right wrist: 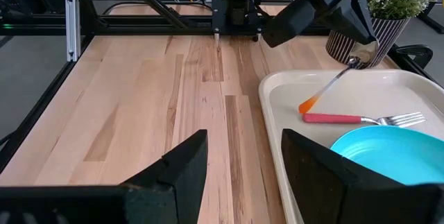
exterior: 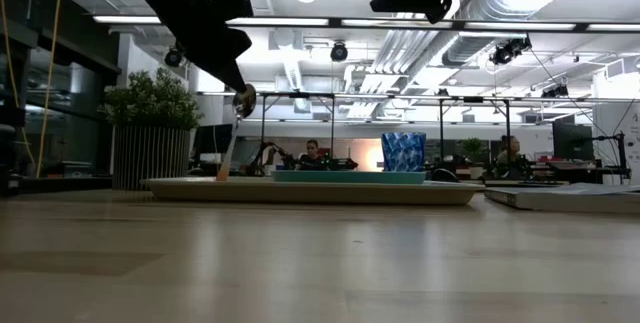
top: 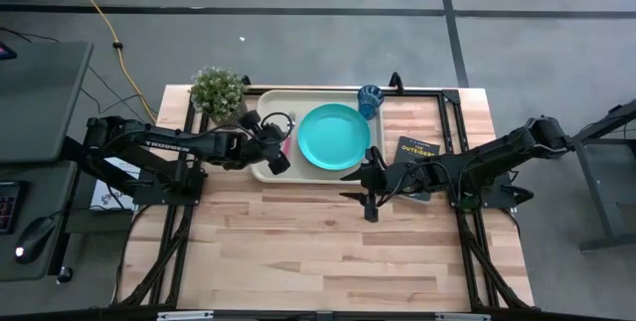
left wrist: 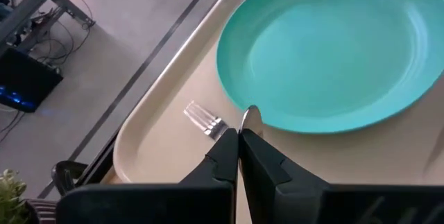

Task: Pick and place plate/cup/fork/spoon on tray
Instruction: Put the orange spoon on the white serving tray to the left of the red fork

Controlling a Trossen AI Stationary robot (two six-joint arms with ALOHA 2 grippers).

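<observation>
Your left gripper (right wrist: 354, 59) pinches the spoon (right wrist: 331, 83) above the tray (right wrist: 291, 92); your right gripper (right wrist: 243, 161) waits spread.

One tray (top: 260, 169), one plate (top: 334, 136), one cup (top: 371, 98), one fork (right wrist: 361, 119) and one spoon (right wrist: 326, 89) are seen. One potted plant (top: 219, 90) and one book (top: 417, 150) are counted too.

Left arm (top: 169, 144) – white lettering "TROSSEN" along its upper link. Dark book (top: 417, 152) – yellow title reads "OUTSIDERS"; its smaller print cannot be read
</observation>
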